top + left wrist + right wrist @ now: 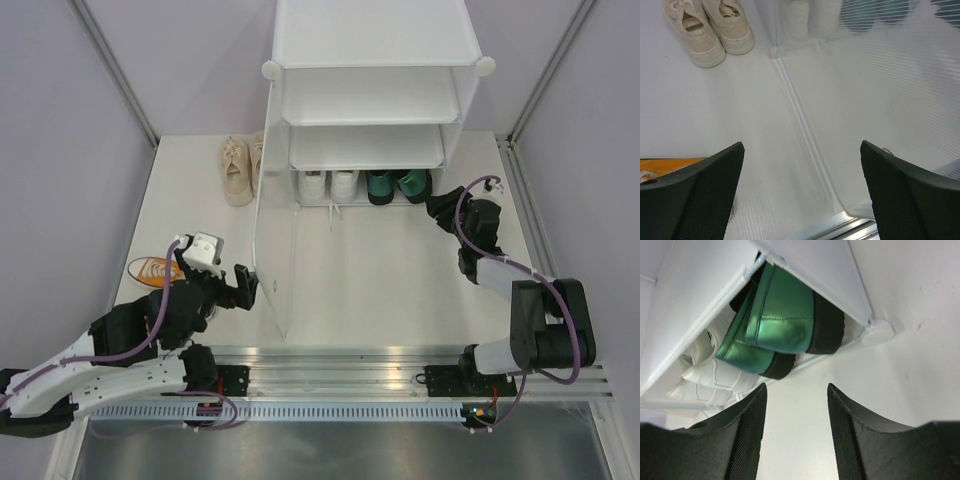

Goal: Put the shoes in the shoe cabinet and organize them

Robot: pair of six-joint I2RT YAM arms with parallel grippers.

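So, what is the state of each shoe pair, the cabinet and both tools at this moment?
shoe cabinet, upright, front open.
green heels, inside its bottom tier, right side.
white sneakers, inside the bottom tier, left of the heels.
cream sneakers, on the table, outside the cabinet.
orange sneaker, on the table, outside too.
left tool, open, empty.
right tool, open, empty.

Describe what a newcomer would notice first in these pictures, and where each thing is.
The tall white shoe cabinet dominates the middle of the table, with shiny green heels beside white sneakers in its bottom tier. Cream sneakers sit on the table left of it, and an orange sneaker lies by the left arm. The right gripper hangs open just before the heels.
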